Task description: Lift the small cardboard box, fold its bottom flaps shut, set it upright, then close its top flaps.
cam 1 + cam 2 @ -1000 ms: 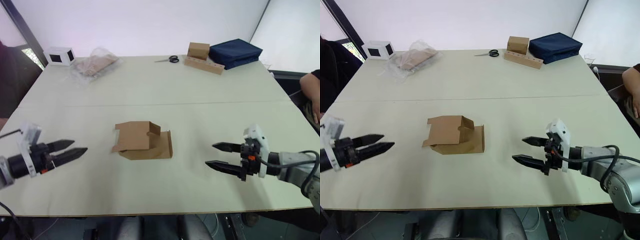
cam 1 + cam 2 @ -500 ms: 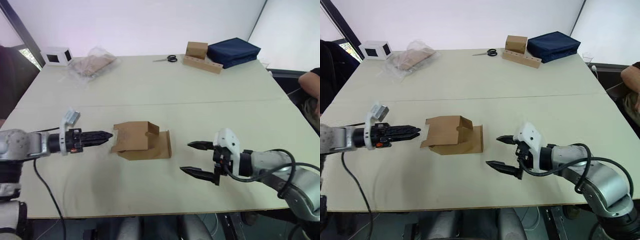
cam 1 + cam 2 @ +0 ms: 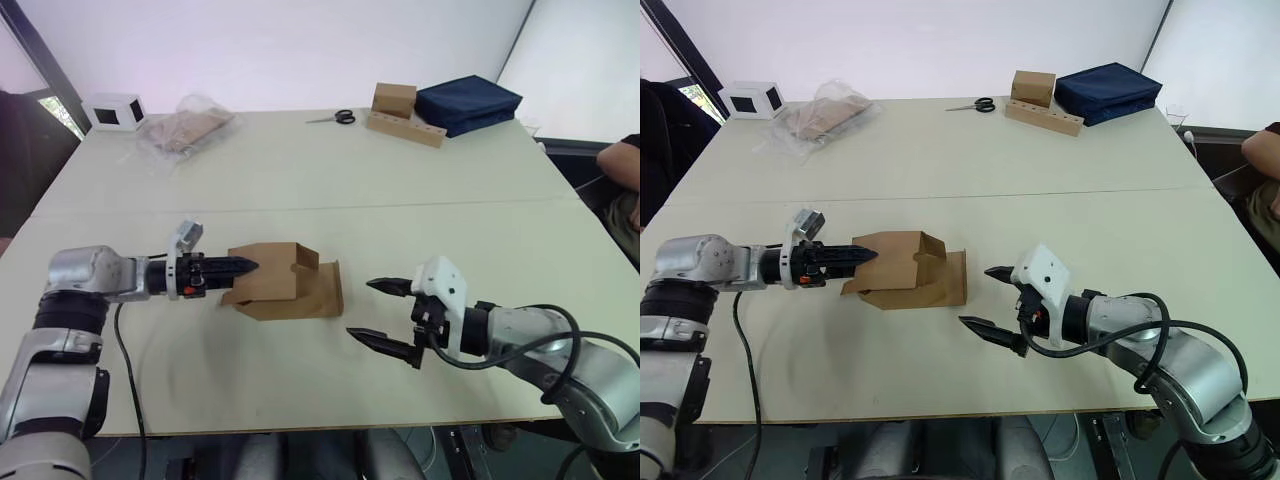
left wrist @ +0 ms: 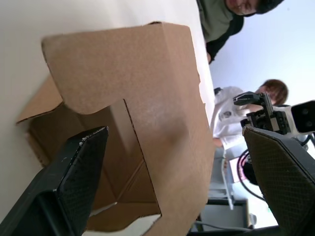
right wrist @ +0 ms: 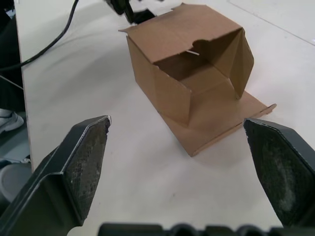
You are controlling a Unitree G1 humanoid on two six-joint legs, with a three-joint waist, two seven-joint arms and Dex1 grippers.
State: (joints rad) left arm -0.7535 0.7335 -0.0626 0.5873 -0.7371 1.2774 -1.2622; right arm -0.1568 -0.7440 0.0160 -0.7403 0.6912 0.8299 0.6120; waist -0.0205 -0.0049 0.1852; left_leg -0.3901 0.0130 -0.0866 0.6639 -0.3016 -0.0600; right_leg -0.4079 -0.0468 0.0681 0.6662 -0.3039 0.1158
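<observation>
The small cardboard box (image 3: 285, 280) lies on its side in the middle of the pale table (image 3: 320, 180), with flaps hanging open at both ends and one flap flat on the table to its right. My left gripper (image 3: 250, 266) is at the box's left end, open, one finger above the other, with its tips at the open flap (image 4: 88, 83). My right gripper (image 3: 360, 309) is open and empty, a short gap to the right of the box. The right wrist view looks into the box's open end (image 5: 197, 73).
At the table's far edge are a white cube box (image 3: 115, 110), a clear plastic bag (image 3: 185, 128), scissors (image 3: 340, 118), a brown box on a cardboard strip (image 3: 397, 102) and a navy bag (image 3: 468, 103). A person's arm (image 3: 620, 165) shows at the right edge.
Both arms have moved inward toward the box. The left gripper's tips have reached its left flap, and the right gripper has come close on its right. The box has not moved.
</observation>
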